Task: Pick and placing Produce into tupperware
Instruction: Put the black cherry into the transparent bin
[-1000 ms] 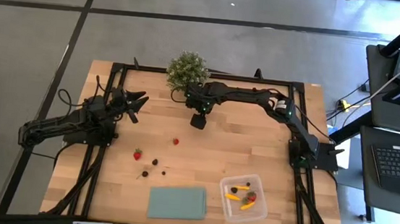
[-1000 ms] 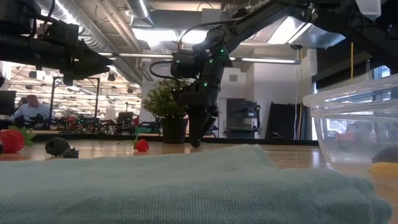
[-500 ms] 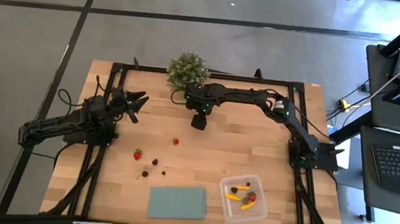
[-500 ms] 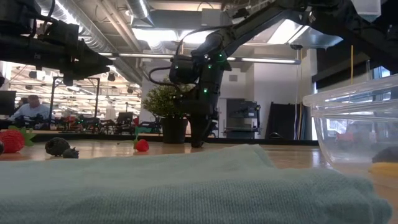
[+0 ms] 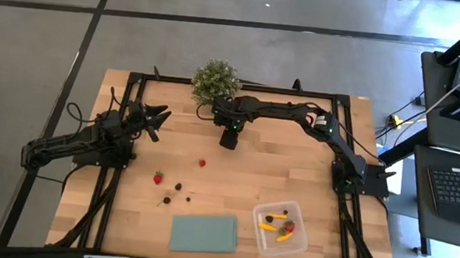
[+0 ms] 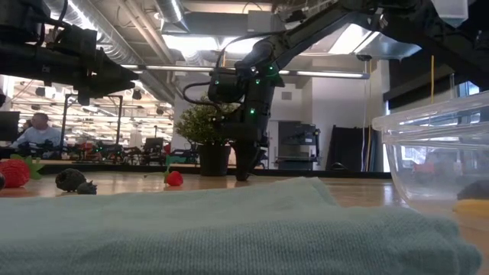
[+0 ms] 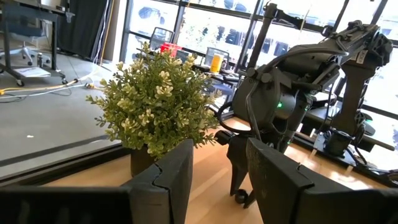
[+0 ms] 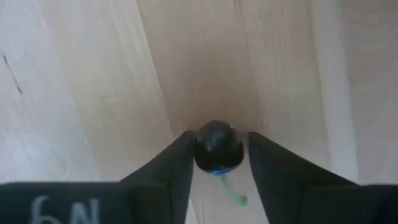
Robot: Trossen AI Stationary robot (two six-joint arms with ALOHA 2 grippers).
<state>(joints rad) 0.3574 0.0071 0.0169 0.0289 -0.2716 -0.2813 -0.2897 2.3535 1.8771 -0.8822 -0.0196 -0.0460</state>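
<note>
My right gripper (image 5: pixel 229 139) stands at the far middle of the table beside the potted plant (image 5: pixel 215 80), pointing down, shut on a dark round berry (image 8: pixel 217 147). My left gripper (image 5: pixel 160 116) waits open and level at the far left, holding nothing. The clear tupperware (image 5: pixel 260 229) stands at the near right with yellow pieces, dark berries and a red piece inside. Loose on the wood lie a strawberry (image 5: pixel 203 162), another strawberry (image 5: pixel 158 177) and three dark berries (image 5: pixel 178 186). My right gripper pinches the dark berry's two opposite sides (image 8: pixel 200 148) between its two fingertips (image 8: pixel 180 155). The fingers come from above, pointing steeply down. The berry sits low at the tabletop, its small green stem (image 8: pixel 231 194) showing beside it on the wood.
A pale green cloth (image 5: pixel 203 232) lies flat at the near edge, left of the tupperware, and fills the foreground of the low view. The plant stands just beyond my right gripper. Black frame rails (image 5: pixel 242 87) run along the table's far and side edges.
My right gripper has stayed over the same spot by the plant, and its fingers have closed in from a wide gap onto the dark berry. The berry has not left the table.
</note>
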